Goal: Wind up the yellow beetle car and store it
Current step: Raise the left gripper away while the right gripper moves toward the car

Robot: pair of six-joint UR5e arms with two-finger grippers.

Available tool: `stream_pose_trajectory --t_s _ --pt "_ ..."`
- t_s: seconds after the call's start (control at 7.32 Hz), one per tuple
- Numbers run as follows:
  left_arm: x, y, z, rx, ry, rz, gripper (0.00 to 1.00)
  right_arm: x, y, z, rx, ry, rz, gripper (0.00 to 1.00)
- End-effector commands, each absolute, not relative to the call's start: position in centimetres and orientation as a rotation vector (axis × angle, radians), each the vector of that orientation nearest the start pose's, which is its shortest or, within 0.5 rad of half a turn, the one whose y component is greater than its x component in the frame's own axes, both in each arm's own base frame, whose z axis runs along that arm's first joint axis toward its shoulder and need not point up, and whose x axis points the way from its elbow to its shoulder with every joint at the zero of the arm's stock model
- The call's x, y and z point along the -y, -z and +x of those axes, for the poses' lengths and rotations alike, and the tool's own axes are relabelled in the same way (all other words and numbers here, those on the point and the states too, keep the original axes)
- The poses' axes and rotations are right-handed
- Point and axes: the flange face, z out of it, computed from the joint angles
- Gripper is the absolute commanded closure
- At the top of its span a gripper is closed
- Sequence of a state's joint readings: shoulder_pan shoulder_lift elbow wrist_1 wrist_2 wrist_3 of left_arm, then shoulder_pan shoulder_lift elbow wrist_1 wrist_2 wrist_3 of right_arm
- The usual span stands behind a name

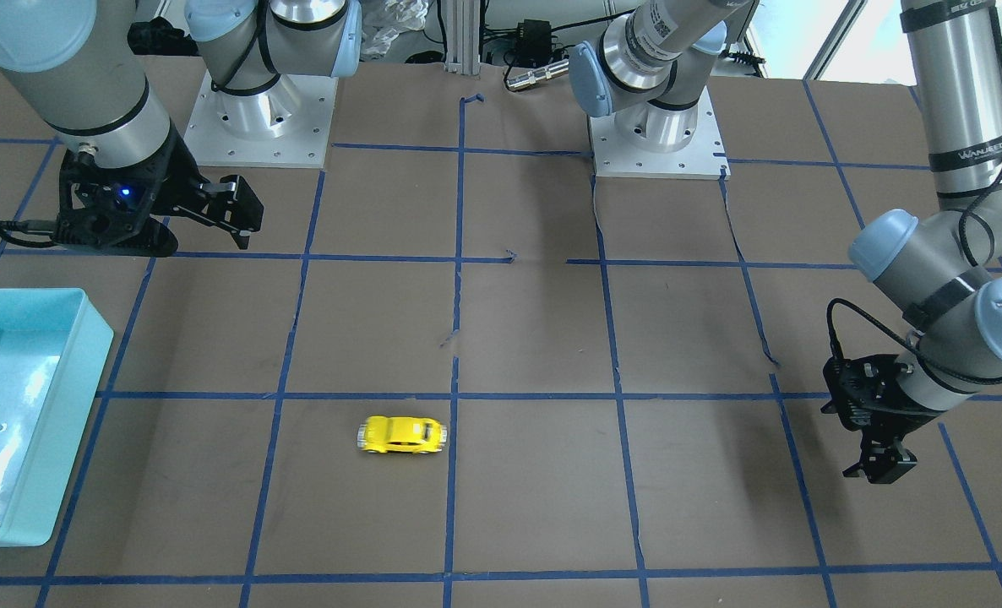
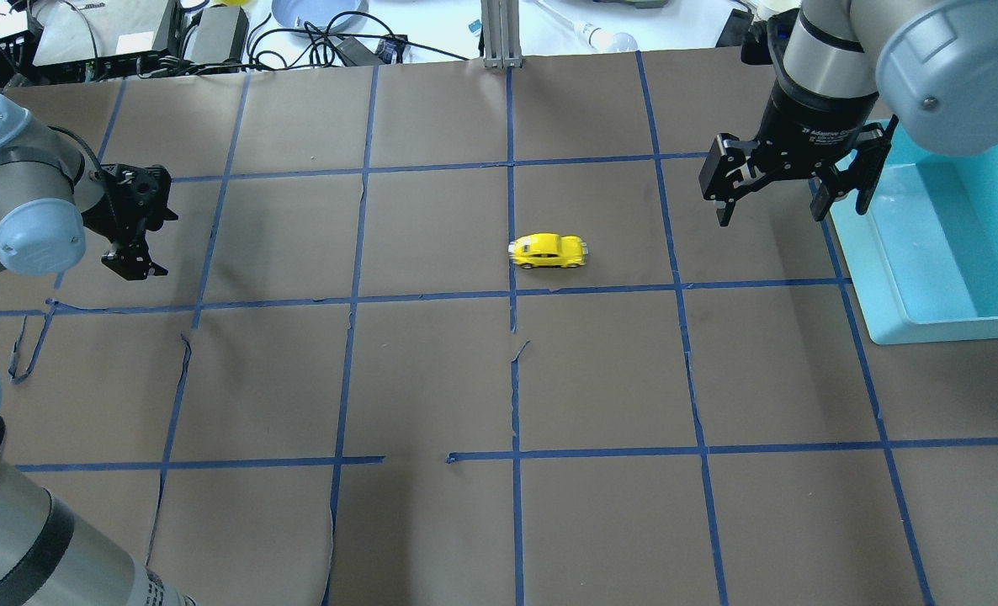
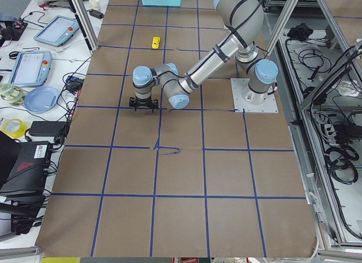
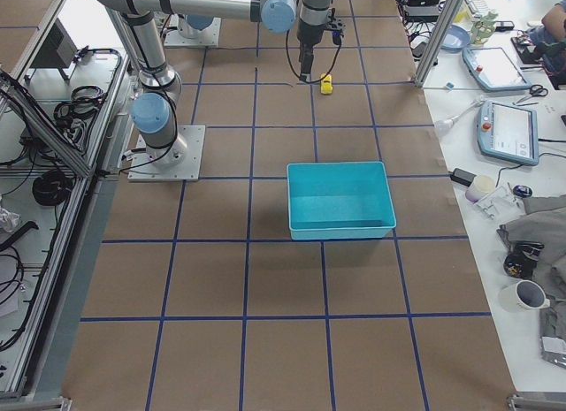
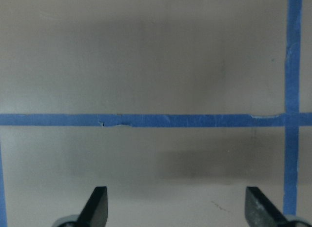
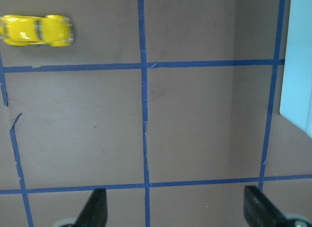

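The yellow beetle car (image 2: 549, 251) stands on its wheels on the brown table, near the middle and at the far side; it also shows in the front view (image 1: 402, 435) and at the top left of the right wrist view (image 6: 36, 30). My right gripper (image 2: 772, 210) is open and empty, hanging above the table to the right of the car, next to the bin. My left gripper (image 2: 133, 265) is open and empty, far to the car's left; its wrist view (image 5: 178, 210) shows only bare table and tape.
A teal bin (image 2: 953, 328) stands empty at the table's right side, just right of my right gripper; its edge shows in the right wrist view (image 6: 300, 66). Blue tape lines (image 2: 512, 379) grid the brown table. Cables and gear lie beyond the far edge.
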State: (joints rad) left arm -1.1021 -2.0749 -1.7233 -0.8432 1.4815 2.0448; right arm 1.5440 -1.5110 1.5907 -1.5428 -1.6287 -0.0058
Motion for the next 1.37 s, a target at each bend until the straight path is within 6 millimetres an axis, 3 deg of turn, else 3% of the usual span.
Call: stream_pose_trajectory --t_s 0.0,0.14,0.27,0.41,0.55,0.96,1.23 --pt "62.1 -20.5 14.8 2.275 -0.172 -2.214 0.00 50.8 -44.4 11.3 -3.205 -0.184 0.023 0.00" --pt "62.5 -21.3 13.3 2.327 -0.182 -2.174 0.00 50.7 -44.4 11.3 -3.204 -0.196 0.020 0.00" --pt "63.5 -23.5 8.7 2.412 -0.212 -2.106 0.00 50.7 -44.1 11.3 -3.202 -0.214 0.010 0.00" --pt "64.4 -26.2 3.0 2.552 -0.262 -1.951 0.00 51.1 -44.0 11.3 -3.196 -0.199 0.011 0.00" --pt "64.9 -29.3 -1.3 2.630 -0.262 -1.812 0.00 51.6 -43.3 11.4 -3.184 -0.211 -0.049 0.00" --pt "66.9 -37.0 -5.4 2.801 -0.171 -1.356 0.00 54.9 -40.4 11.1 -3.085 -0.141 -0.741 0.00" --pt "66.0 -40.0 -9.1 2.941 -0.183 -1.015 0.00 57.0 -38.1 10.3 -2.945 -0.129 -1.200 0.00"
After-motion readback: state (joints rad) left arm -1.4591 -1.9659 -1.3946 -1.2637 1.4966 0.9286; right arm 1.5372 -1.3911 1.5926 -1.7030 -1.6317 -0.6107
